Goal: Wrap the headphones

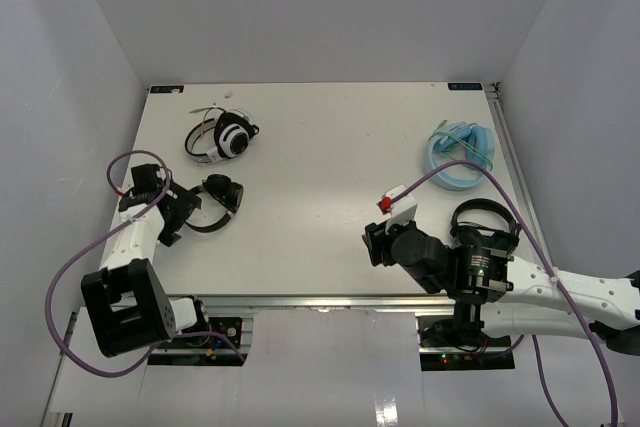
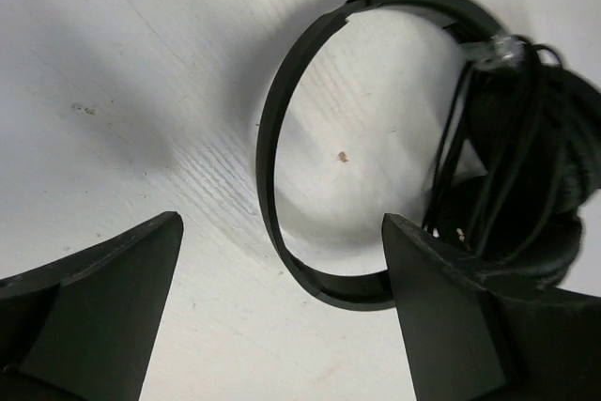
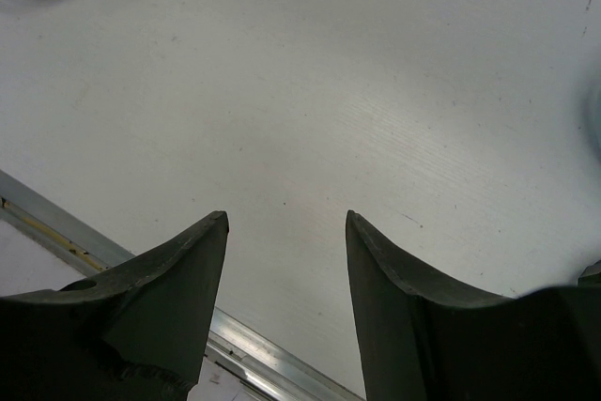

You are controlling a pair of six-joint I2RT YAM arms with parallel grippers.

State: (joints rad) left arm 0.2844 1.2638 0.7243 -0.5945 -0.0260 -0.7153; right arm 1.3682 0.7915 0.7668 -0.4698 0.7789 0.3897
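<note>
L fingers wide apart over headphones, cable bunched at earcups, so wrap looks done. R fingers apart, empty

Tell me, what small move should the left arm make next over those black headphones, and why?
Probably lift the left gripper clear: jaws wide open, holding nothing, and the thin cable of the black over-ear headphones already looks wound around the earcups.
</note>
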